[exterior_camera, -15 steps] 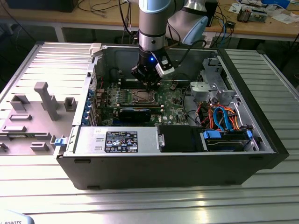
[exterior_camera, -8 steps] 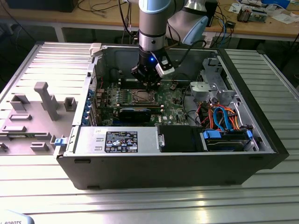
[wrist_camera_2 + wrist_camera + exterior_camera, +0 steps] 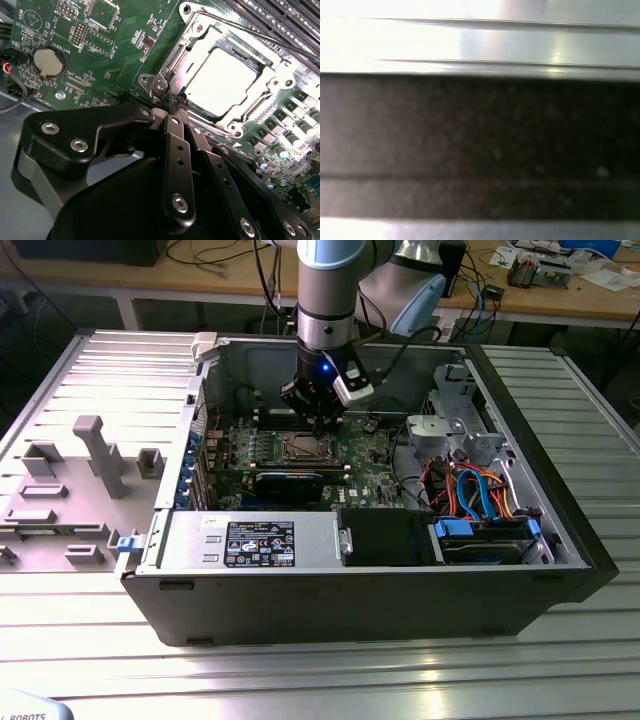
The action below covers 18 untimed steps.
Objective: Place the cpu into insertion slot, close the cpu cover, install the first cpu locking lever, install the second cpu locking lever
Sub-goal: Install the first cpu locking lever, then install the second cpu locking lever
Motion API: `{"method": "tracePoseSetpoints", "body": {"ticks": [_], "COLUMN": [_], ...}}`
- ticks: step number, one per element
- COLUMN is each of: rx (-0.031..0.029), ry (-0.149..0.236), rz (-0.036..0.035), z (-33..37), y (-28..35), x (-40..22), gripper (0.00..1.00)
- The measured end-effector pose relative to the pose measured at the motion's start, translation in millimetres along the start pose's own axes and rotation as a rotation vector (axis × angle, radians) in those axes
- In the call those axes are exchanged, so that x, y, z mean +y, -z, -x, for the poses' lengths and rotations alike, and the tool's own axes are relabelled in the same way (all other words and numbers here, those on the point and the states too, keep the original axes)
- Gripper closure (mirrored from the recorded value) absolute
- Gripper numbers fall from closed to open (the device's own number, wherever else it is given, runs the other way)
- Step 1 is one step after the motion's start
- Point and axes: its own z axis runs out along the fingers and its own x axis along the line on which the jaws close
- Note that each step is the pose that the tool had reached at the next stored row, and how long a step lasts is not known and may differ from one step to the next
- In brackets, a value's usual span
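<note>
cpu (image 3: pixel 225 82) in insertion slot (image 3: pixel 167 65), under cpu cover (image 3: pixel 250 107)

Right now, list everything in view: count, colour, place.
computer case: one, dark grey, open on the ribbed metal table.
motherboard: one, green, on the case floor.
cpu: one, silvery, seated in the insertion slot.
cpu cover: one, silvery frame, lying around the cpu.
coin battery: one, silver, on the motherboard.
drive box: one, black, at the case's near wall.
cables: several, blue and orange, toward the exterior view's right.
grey fixture tray: one, on the exterior view's left.
gripper: one, black, fingers together at the socket's edge.
</note>
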Motion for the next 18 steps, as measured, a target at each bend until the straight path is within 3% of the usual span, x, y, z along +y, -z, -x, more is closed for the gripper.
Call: {"method": "tracePoseSetpoints", "body": {"ticks": [4, 6, 9, 10, 11, 12, 13, 18], "rx": [-0.0007, -0.0009, -0.0012, -0.0014, -0.001, -0.0009, -0.001, -0.0009], "ry": [0.0, 0.0, -0.001, -0.001, -0.001, 0.0, 0.0, -0.001], "rz": [0.0142, 0.0257, 0.0337, 0.0343, 0.0336, 0.0332, 0.0333, 0.0332], "z": [0.2, 0.1, 0.1, 0.2, 0.3, 0.2, 0.1, 0.1], "y": [-0.2, -0.2, 0.1, 1.0, 8.1, 9.6, 9.5, 9.6], "x": [0.2, 0.1, 0.2, 0.3, 0.4, -3.4, -6.5, -6.8], "gripper": [0.89, 0.89, 0.89, 0.89, 0.89, 0.89, 0.89, 0.89]}}
